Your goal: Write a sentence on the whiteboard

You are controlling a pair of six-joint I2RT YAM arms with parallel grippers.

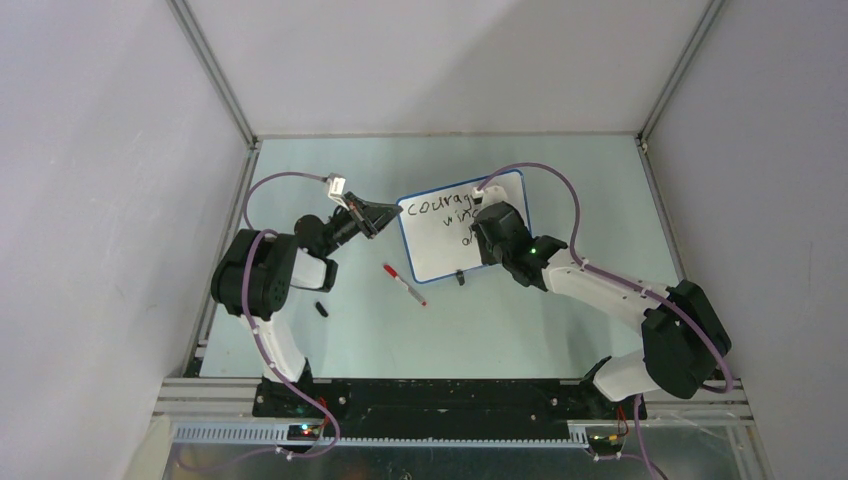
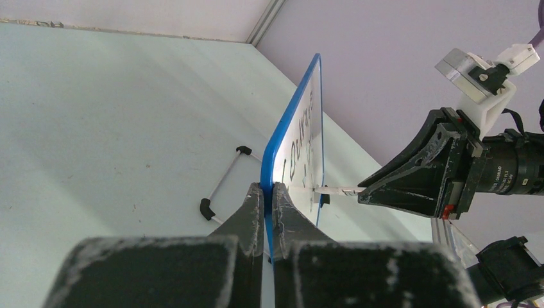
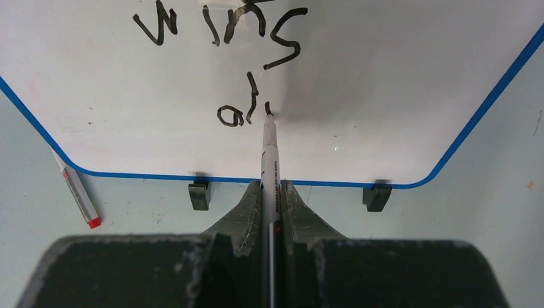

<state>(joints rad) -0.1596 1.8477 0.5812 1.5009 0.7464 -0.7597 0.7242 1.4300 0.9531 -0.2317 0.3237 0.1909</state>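
The whiteboard (image 1: pixel 440 250), white with a thin blue rim, stands propped at mid-table. It also shows in the left wrist view (image 2: pixel 292 138) and the right wrist view (image 3: pixel 385 77). The sentence (image 1: pixel 440 207) in black marker reads "courag..." in the top view. In the right wrist view the sentence (image 3: pixel 224 25) reads "wins" with "al" and one more started stroke below. My left gripper (image 2: pixel 269 189) is shut on the board's blue left edge. My right gripper (image 3: pixel 272 186) is shut on a white marker (image 3: pixel 269 154) whose tip touches the board just right of "al".
A second marker with a red end (image 1: pixel 404 284) lies on the table in front of the board, also in the right wrist view (image 3: pixel 77 192). A small black cap (image 1: pixel 321 309) lies near the left arm. The board's two black feet (image 3: pixel 199 194) rest on the table.
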